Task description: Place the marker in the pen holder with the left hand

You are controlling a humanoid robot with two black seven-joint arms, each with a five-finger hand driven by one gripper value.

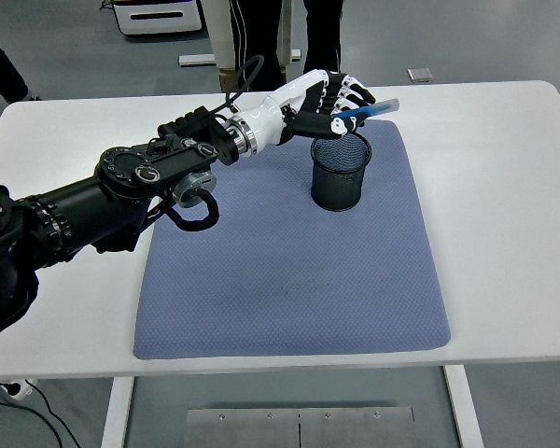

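The marker (366,110) sits in my left hand (331,103), my fingers (353,92) wrapped round it, upper centre of the frame. It lies nearly level, its pale tip poking out to the right (tilted up a touch). It is just above the holder's (340,175) far rim, not inside it. The black mesh holder stands upright on the upper right part of the grey-blue mat (289,280). The mat covers the middle of the white table (504,215). Someone's legs (322,33) stand at the top edge.

marker (366,111) partly hidden in robot hand (331,101), person (280,33) cropped at top
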